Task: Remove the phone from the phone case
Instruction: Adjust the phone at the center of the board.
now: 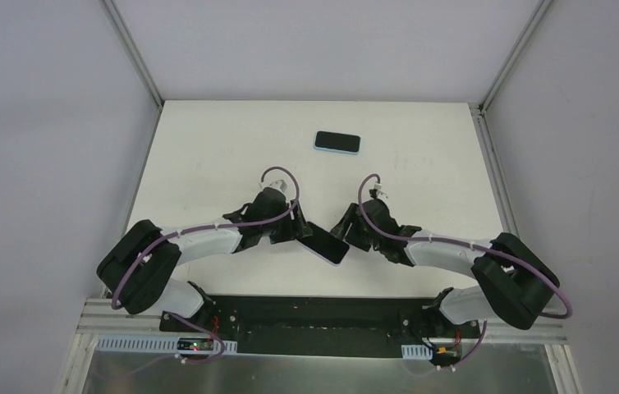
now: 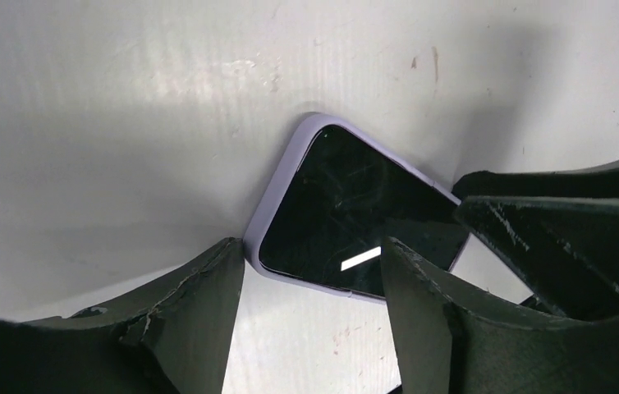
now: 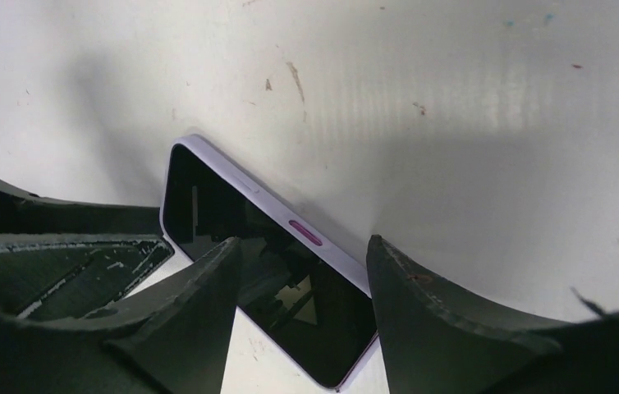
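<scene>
Cased phone (image 1: pixel 328 245) between 2 half-spread grippers, near the table's (image 1: pixel 208 164) front edge.

A second phone (image 1: pixel 337 142) with a pale blue rim lies well apart at the far middle of the table, clear of both arms. Around the task's phone the space is crowded: the left gripper (image 1: pixel 300 233) straddles its left end and the right gripper (image 1: pixel 347 231) its right end, their black fingers nearly meeting. The phone is screen up, its long axis running diagonally from far-left to near-right. It sits fully inside the lavender phone case (image 2: pixel 277 193), whose rim shows all round the glass, with a pink side button (image 3: pixel 309 233) on 1 long edge. Both grippers' jaws stand partly apart with the phone between them. Neither one clamps it.
</scene>
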